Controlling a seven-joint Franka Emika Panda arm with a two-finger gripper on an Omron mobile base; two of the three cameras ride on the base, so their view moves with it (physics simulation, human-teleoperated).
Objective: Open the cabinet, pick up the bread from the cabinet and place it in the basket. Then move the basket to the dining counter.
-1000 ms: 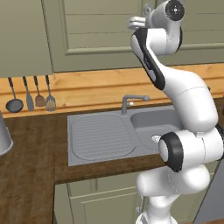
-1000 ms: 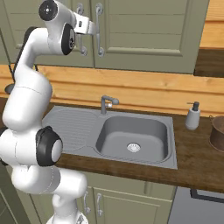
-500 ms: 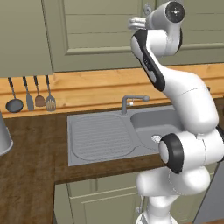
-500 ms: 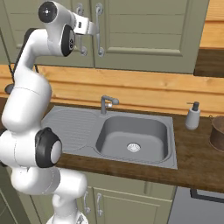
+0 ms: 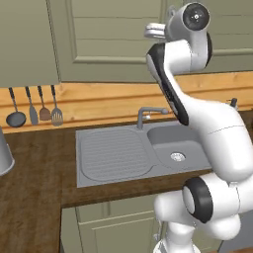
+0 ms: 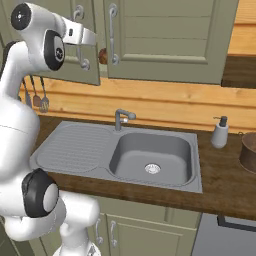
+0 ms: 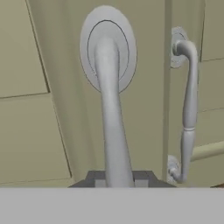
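Cabinet (image 6: 165,40) up on the wall over the sink (image 6: 150,157), sage-green, framed panel doors; left door (image 6: 75,55) swung a little way out from the right one, a narrow dark gap showing between them in the right base view, something small and brown (image 6: 103,55) visible in that gap, too little of it seen to name. Gripper (image 6: 82,36) raised to the left door's curved grey bar handle (image 7: 111,113); seen from the hand view with the bar running straight up from between the two dark finger tips to its round mounting plate (image 7: 108,50); fingers closed on the handle as far as the close view shows. Second handle (image 7: 187,109) just to the right in the hand view, on the neighbouring door, untouched. Arm (image 5: 190,84) stretched up from the base, in front of the cabinet in the left base view. Below: grey sink set in the dark wood worktop (image 5: 34,188), tap (image 6: 121,119) at its back edge; soap dispenser (image 6: 219,133) on the worktop to the right of the basin; utensils (image 5: 33,106) hanging on the wood-panelled wall to the left; basket (image 6: 248,152) at the far right edge of the right base view, brown, cut off by the frame.
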